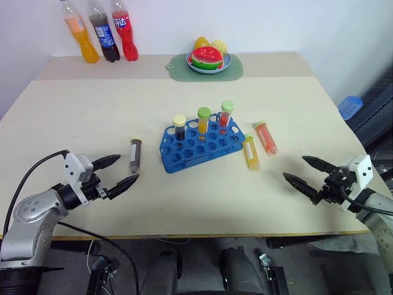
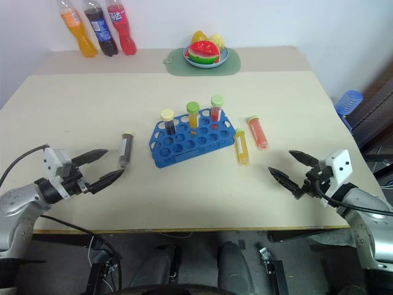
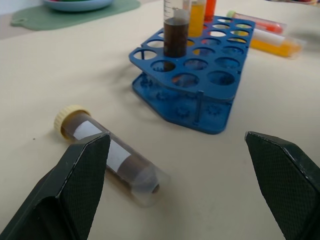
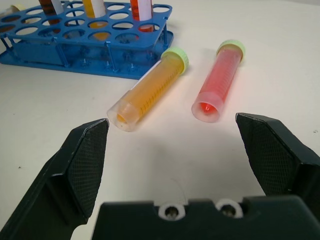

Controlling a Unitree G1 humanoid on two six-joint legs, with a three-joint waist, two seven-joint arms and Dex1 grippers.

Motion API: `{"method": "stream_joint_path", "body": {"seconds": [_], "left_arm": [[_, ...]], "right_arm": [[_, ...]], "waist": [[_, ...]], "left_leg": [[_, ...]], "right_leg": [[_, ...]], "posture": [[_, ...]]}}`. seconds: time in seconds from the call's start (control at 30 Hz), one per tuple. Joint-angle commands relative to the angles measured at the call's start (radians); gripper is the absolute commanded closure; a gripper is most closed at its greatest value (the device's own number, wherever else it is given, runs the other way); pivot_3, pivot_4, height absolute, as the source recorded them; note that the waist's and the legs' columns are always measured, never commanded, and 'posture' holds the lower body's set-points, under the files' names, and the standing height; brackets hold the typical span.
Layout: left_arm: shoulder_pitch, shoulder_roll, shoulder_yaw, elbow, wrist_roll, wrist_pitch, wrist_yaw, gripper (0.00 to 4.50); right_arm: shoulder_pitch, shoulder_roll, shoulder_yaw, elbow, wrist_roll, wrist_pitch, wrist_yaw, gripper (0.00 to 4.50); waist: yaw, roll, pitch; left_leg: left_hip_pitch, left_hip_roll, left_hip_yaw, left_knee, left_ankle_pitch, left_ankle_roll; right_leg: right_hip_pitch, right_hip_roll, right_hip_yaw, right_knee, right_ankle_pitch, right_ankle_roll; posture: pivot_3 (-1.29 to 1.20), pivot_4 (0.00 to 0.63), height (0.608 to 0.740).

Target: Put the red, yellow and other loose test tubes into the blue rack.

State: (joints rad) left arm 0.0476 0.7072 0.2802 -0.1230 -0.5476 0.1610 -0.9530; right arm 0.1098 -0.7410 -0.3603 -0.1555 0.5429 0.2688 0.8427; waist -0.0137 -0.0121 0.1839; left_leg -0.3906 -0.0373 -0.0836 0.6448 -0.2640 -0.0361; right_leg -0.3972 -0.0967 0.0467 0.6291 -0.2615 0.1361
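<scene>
Clearly, three tubes lay flat around the blue rack (image 1: 201, 145): the brown tube (image 1: 134, 154) to its left, the yellow tube (image 1: 250, 152) and red tube (image 1: 266, 136) to its right. The left gripper (image 1: 116, 173) and right gripper (image 1: 307, 174) stood spread, empty. Round tubes could roll from a careless pinch.

The left gripper (image 1: 121, 171) is wide open and holds nothing. The right gripper (image 1: 303, 174) is wide open and empty too. Both point inward, toward each other.
</scene>
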Motion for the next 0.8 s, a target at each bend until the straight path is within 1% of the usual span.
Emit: {"method": "stream_joint_path", "body": {"seconds": [0.03,0.17,0.27,0.37,0.47,0.57,0.63,0.67,0.73,0.8], "left_arm": [[-0.005,0.012,0.021,-0.035,-0.007,0.01,-0.002,0.05],[-0.027,-0.001,0.015,-0.071,-0.03,0.043,0.008,0.05],[-0.044,-0.005,0.001,-0.098,-0.046,0.058,-0.005,0.05],[-0.077,-0.011,-0.026,-0.121,-0.049,0.073,-0.009,0.05],[-0.113,-0.02,-0.068,-0.133,-0.031,0.073,-0.017,0.05],[-0.134,-0.03,-0.101,-0.146,-0.03,0.079,-0.019,0.05],[-0.14,-0.03,-0.124,-0.153,-0.023,0.078,-0.029,0.05],[-0.145,-0.029,-0.135,-0.155,-0.015,0.074,-0.034,0.05],[-0.153,-0.028,-0.149,-0.16,-0.016,0.076,-0.046,0.05],[-0.163,-0.026,-0.161,-0.162,-0.014,0.077,-0.058,0.05]], "right_arm": [[-0.012,-0.003,-0.025,-0.028,0.008,-0.003,0.003,0.0],[-0.027,0.007,-0.021,-0.02,0.004,-0.004,-0.004,0.0],[-0.071,0.003,-0.008,-0.007,-0.008,0.014,-0.021,0.0],[-0.155,-0.017,0.027,-0.003,-0.079,0.078,-0.115,0.0],[-0.297,-0.05,0.091,-0.006,-0.104,0.251,-0.192,0.0],[-0.465,-0.076,0.147,0.031,-0.066,0.467,-0.202,0.0],[-0.605,-0.082,0.202,0.111,-0.08,0.632,-0.232,0.0],[-0.68,-0.074,0.229,0.175,-0.103,0.684,-0.254,0.0],[-0.805,-0.065,0.284,0.29,-0.132,0.757,-0.252,0.0],[-0.898,-0.061,0.343,0.388,-0.162,0.783,-0.226,0.0]], "waist": [[0.0,0.0,0.0],[0.001,0.0,0.0],[0.001,0.0,0.0],[-0.001,0.0,0.0],[-0.004,0.001,0.001],[-0.004,0.002,0.001],[-0.002,0.002,0.001],[-0.002,0.002,0.001],[-0.003,0.002,0.002],[0.0,0.002,0.002]], "left_leg": [[0.0,0.0,0.0,0.0,0.0,0.0],[0.0,0.0,0.0,0.0,0.0,0.0],[0.0,0.0,0.0,0.0,0.0,0.0],[0.0,0.0,0.0,0.0,0.0,0.0],[0.0,0.0,0.0,0.0,0.0,0.0],[-0.001,0.0,0.0,0.0,0.0,0.0],[-0.001,0.0,0.0,0.0,0.0,0.0],[-0.001,0.0,0.0,0.0,0.0,0.0],[-0.002,-0.001,0.0,0.0,0.0,0.0],[-0.003,-0.001,0.001,0.0,0.0,0.0]], "right_leg": [[0.0,0.0,0.0,0.0,0.0,0.0],[0.0,0.0,0.0,0.0,0.0,0.001],[0.0,0.0,0.0,0.0,0.0,0.001],[0.0,0.0,0.0,0.0,0.0,0.001],[-0.001,0.0,0.0,0.0,0.0,0.001],[-0.002,0.0,0.0,0.0,0.001,0.001],[-0.002,0.0,0.0,0.0,0.001,0.001],[-0.002,0.0,0.0,0.0,0.0,0.001],[-0.003,0.0,0.0,0.0,0.0,0.0],[-0.004,0.0,0.0,0.0,0.0,0.0]], "posture": [[0.0,0.15,0.74],[0.0,0.15,0.74],[0.0,0.15,0.74],[0.0,0.15,0.74],[0.0,0.15,0.74],[0.0,0.15,0.74],[0.0,0.15,0.74],[0.0,0.15,0.74],[0.0,0.15,0.74],[0.0,0.15,0.74]]}}
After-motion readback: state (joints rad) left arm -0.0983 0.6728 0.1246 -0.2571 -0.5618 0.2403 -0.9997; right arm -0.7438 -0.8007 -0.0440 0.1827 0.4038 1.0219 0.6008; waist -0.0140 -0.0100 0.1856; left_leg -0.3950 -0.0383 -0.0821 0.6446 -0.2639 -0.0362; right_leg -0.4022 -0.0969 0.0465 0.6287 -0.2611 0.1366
